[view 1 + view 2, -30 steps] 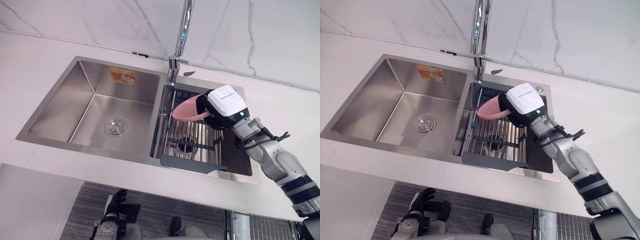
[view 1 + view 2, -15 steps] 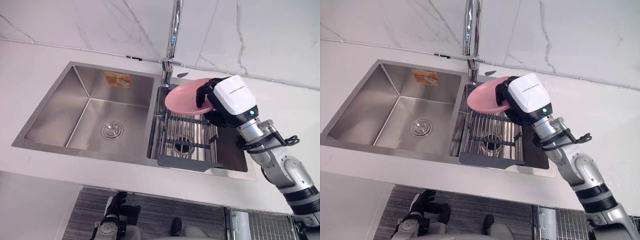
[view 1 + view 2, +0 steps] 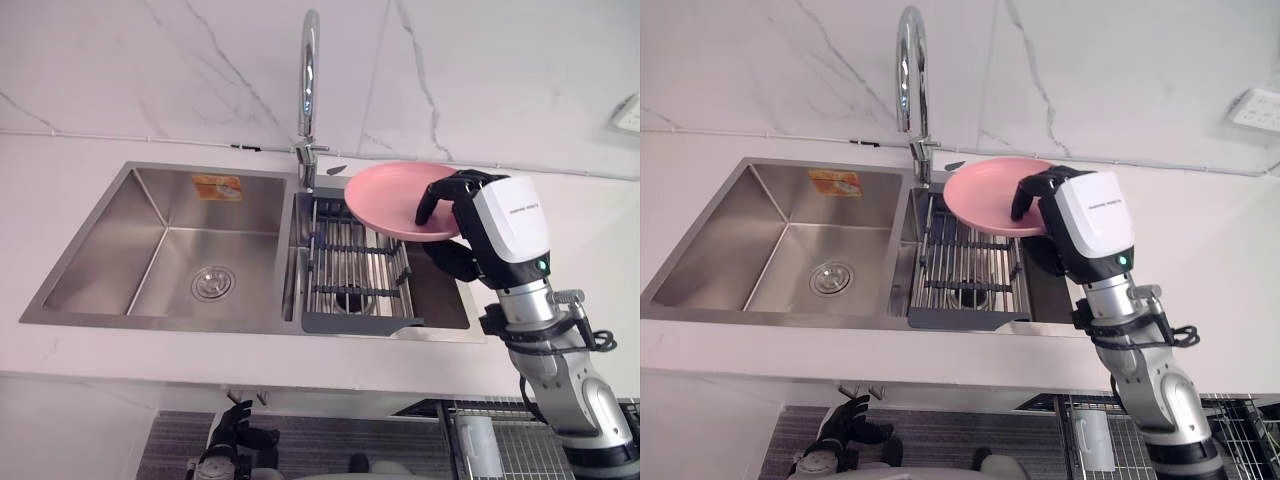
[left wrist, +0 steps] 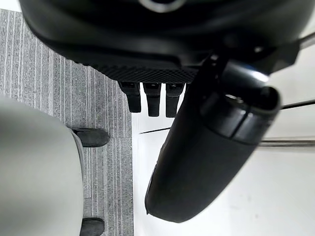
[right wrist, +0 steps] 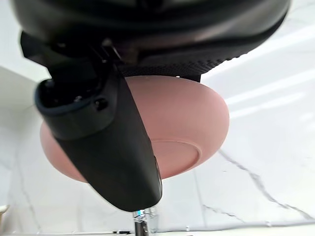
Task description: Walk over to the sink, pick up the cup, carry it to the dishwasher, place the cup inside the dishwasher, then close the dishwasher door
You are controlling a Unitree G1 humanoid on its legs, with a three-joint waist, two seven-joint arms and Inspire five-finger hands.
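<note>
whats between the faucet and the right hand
The pink plate, pinched at its rim by the right hand, fills that stretch, its far edge near the faucet; it hangs over the drying rack. The left eye view shows this.

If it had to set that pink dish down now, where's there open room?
Free: the left basin, bare but for its drain; the counter in front of the sink and to its right. Crowded: the right basin, filled by a rack, faucet behind, right hand holding the pink dish above.
</note>
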